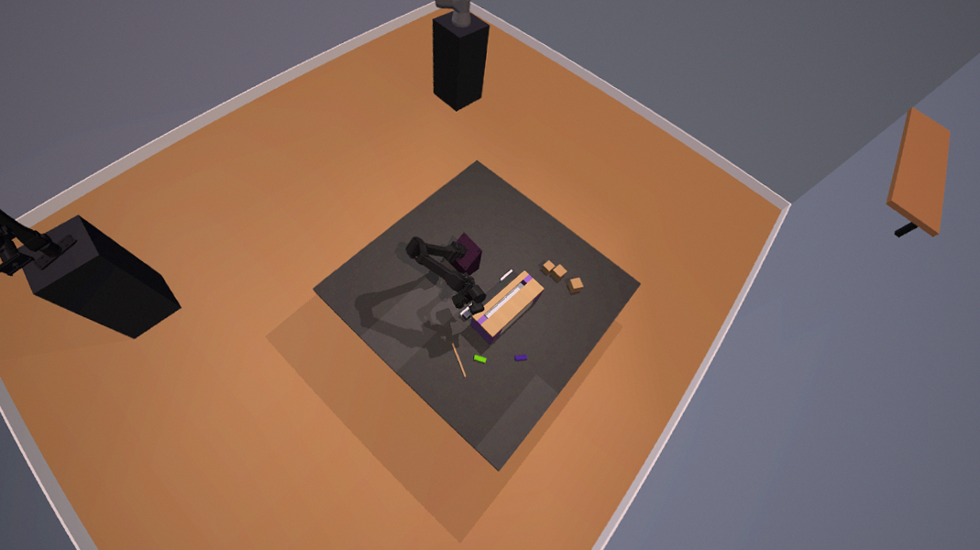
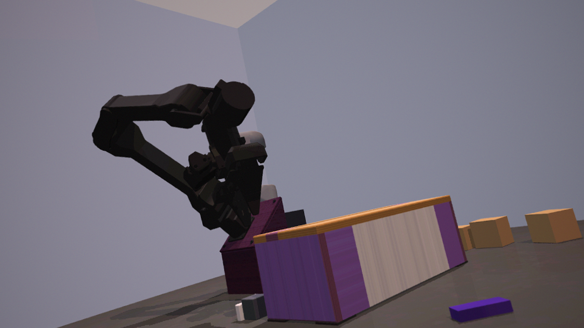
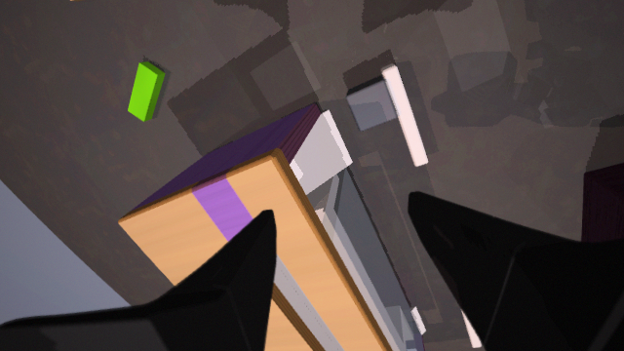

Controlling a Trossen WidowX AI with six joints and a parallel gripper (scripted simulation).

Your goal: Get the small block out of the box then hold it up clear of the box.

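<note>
Quick count of what's on the counter (image 1: pixel 435 209): one long box (image 2: pixel 362 255) with a wooden top, three tan cubes (image 1: pixel 559 272), one green block (image 3: pixel 145 91), one purple block (image 2: pixel 480 308), one small grey block (image 3: pixel 371 104), one thin wooden stick (image 1: pixel 458 359), and two white strips (image 3: pixel 405 114).
</note>
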